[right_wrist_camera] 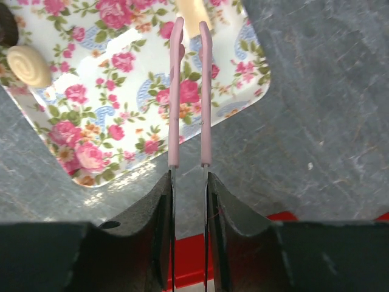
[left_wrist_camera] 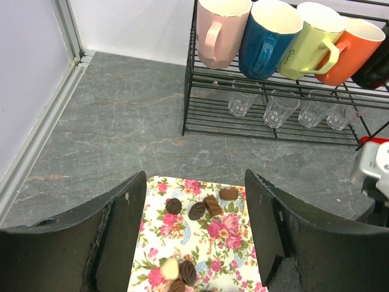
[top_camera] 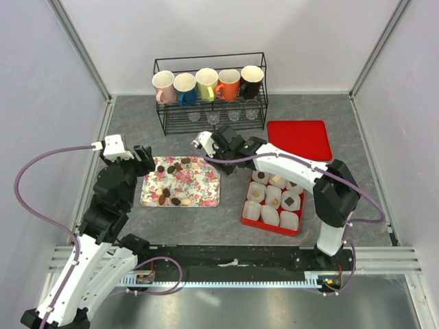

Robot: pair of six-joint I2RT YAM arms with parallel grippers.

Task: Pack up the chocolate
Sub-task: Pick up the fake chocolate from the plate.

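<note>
The chocolate (top_camera: 168, 168) lies as several small brown and cream pieces on a floral tray (top_camera: 206, 186). My left gripper (top_camera: 145, 161) is open and empty above the tray's left end; in its wrist view, brown pieces (left_wrist_camera: 205, 207) and a cream one (left_wrist_camera: 169, 268) lie between the fingers (left_wrist_camera: 121, 243). My right gripper (right_wrist_camera: 189, 179) is shut on pink-tipped tongs (right_wrist_camera: 189, 91) held over the tray's right part (right_wrist_camera: 109, 97). A cream piece (right_wrist_camera: 193, 11) lies just at the tong tips; whether they touch it is unclear. A cream swirl piece (right_wrist_camera: 28, 66) lies to the left.
A red box (top_camera: 247, 218) with white paper cups, some holding sweets, stands right of the tray. Its red lid (top_camera: 299, 139) lies behind it. A black wire rack (top_camera: 209, 92) with mugs and glasses stands at the back, also in the left wrist view (left_wrist_camera: 273, 115).
</note>
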